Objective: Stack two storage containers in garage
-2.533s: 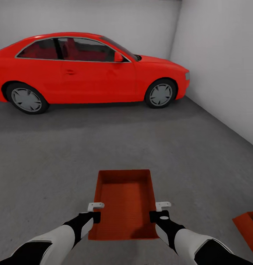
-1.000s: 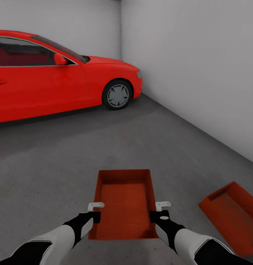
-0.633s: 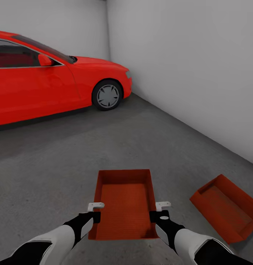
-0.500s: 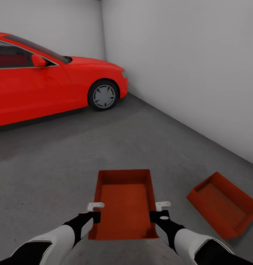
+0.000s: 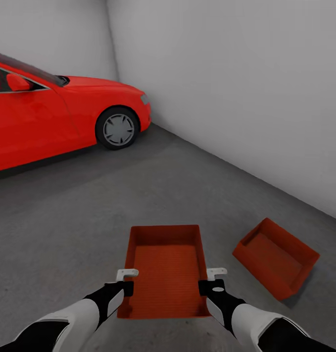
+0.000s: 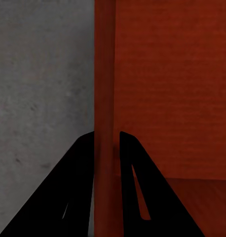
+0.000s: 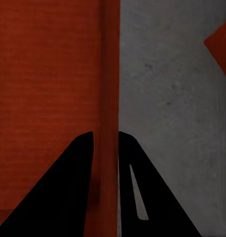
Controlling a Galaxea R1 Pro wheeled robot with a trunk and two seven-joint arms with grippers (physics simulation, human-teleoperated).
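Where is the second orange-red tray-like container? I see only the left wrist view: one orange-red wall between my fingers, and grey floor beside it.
Observer: The second orange-red rectangular container lies on the grey concrete floor, ahead and to the right of the one you carry, apart from it and turned at an angle.
Operator: Does the right gripper hold my container too?
Observer: Yes. The right gripper is shut on the opposite long wall of the held orange-red container.
Operator: What stands further ahead?
Observer: A red car is parked at the far left, nose near the plain white wall.
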